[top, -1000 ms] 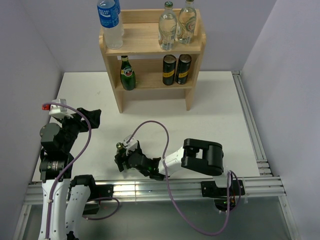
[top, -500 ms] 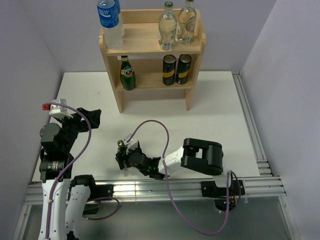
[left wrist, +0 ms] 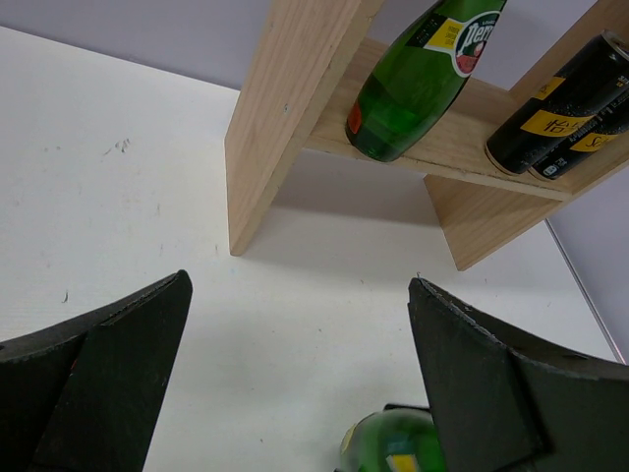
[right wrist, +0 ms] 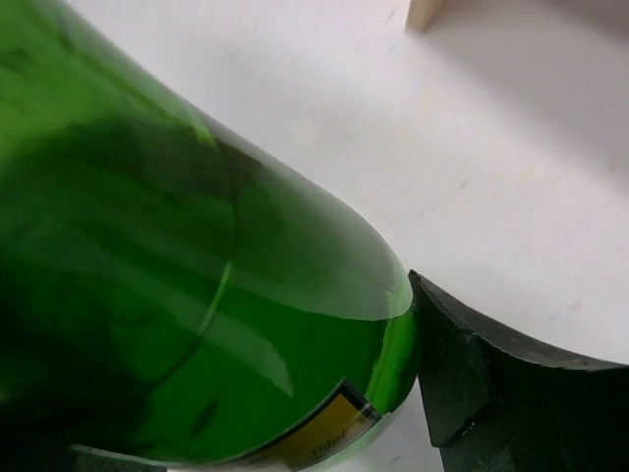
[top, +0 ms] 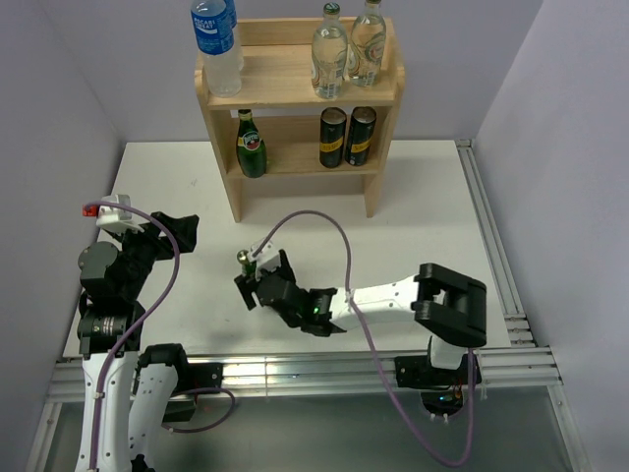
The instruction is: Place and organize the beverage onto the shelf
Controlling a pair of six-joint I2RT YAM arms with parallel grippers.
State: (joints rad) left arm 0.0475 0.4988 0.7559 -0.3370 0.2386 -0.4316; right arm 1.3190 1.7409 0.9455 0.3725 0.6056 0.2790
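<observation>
Right gripper (top: 257, 287) of my rig is closed around a green bottle (right wrist: 177, 295), over the near part of the table (top: 423, 216), a little left of the middle. My left gripper (left wrist: 297, 285) hangs at the left with jaws wide apart, holding nothing. At the far side stands the shelf (top: 295, 74). On its lower tier I see a second green bottle (top: 251, 146) and two dark cans (top: 333, 138). On top are two clear bottles (top: 329, 54) and a water bottle (top: 216, 44).

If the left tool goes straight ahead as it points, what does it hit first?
Probably the shelf's left side panel near its foot; the open left tool has bare table before it. The green bottle in the right tool sits low, right of that line; depth unclear.
</observation>
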